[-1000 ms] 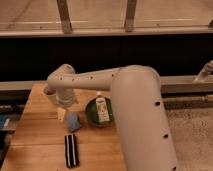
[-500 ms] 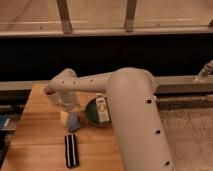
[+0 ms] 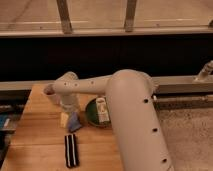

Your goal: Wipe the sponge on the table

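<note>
The sponge (image 3: 75, 123), a small blue-grey pad, lies on the light wooden table (image 3: 35, 135) just left of the green bowl. My gripper (image 3: 70, 114) points straight down at the end of the white arm, right over the sponge's upper left part and partly hiding it. The jaws stand open and I cannot tell whether they touch the sponge. A small pale yellow piece (image 3: 64, 119) shows at the gripper's left side.
A green bowl (image 3: 92, 116) with a white-and-green packet (image 3: 102, 110) stands right of the sponge. A black strip with white stripes (image 3: 71, 150) lies nearer the front edge. A small cup (image 3: 50, 92) stands at the back left. The white arm covers the table's right side.
The wrist has come down and slightly right toward the sponge, which it now partly covers. The sponge, bowl and strip have not moved.
</note>
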Motion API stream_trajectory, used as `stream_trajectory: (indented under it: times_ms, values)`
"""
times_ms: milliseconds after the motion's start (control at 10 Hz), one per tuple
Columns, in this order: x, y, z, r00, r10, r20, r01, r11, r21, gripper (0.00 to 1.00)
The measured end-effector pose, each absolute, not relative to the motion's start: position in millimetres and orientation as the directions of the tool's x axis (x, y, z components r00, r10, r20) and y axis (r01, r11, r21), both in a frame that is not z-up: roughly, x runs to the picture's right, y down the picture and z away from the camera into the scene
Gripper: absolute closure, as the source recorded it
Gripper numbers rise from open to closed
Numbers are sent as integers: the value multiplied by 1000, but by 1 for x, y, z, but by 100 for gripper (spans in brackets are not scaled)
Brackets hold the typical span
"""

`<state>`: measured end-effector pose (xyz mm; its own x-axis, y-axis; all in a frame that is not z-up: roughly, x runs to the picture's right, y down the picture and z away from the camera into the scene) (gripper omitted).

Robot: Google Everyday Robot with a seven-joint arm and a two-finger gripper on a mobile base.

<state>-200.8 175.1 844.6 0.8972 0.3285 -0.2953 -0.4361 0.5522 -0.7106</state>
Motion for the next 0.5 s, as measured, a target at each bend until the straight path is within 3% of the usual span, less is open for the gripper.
stream_trajectory:
  times_ms: [300, 500]
  values:
    - [-205, 181, 848, 897, 333, -291, -435, 543, -719, 23]
    - [-210, 182, 848, 902, 326, -283, -425, 553, -717, 43]
